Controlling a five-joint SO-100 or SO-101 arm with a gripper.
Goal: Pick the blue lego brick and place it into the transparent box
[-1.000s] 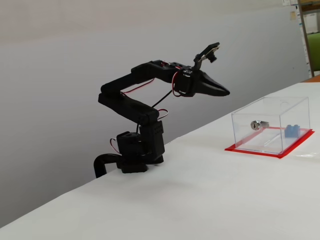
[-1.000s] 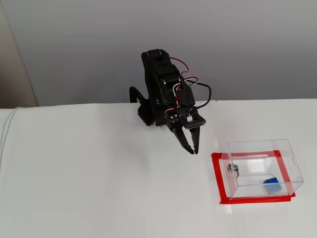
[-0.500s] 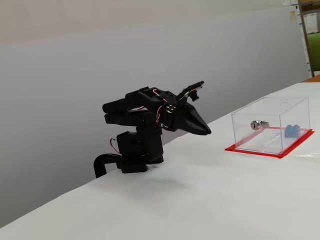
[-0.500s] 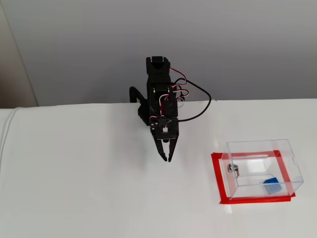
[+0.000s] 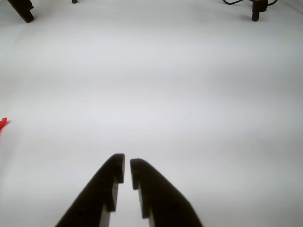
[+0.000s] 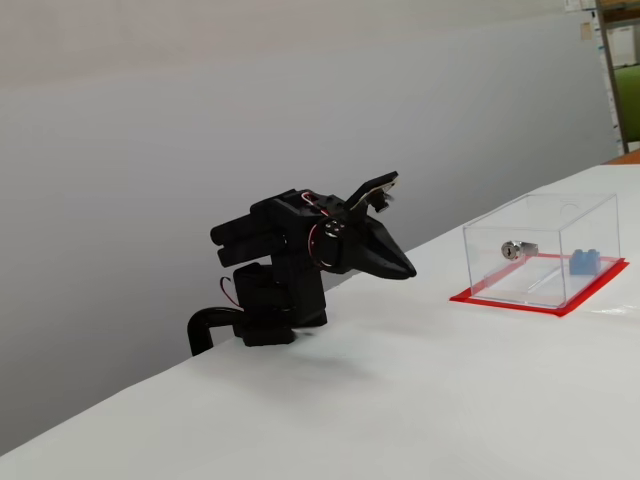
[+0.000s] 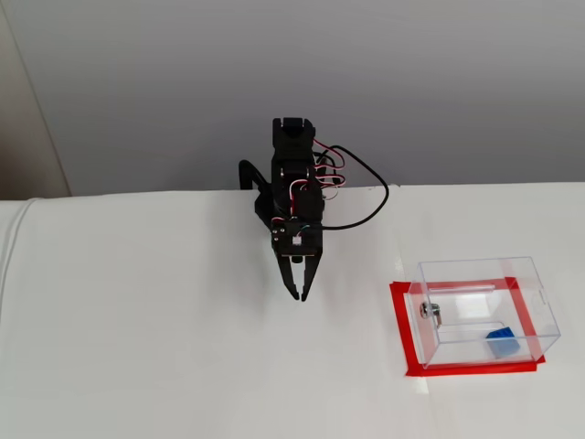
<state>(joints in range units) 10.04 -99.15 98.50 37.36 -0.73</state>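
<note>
Jaws nearly closed on nothing, my gripper [image 5: 127,165] well clear of the transparent box [image 7: 483,311]; blue lego brick [image 7: 500,343] already lies inside it; I judge risk slight: any stray swing could nudge that box.

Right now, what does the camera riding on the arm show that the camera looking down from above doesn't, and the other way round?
Only the wrist view shows the narrow gap between the gripper fingertips up close, with nothing held. Of the two, only the fixed view from above shows the clear box, its silver lock, the blue brick inside, and the whole arm. Both show the gripper over the bare white table, plus a bit of the red sheet under the box.
</note>
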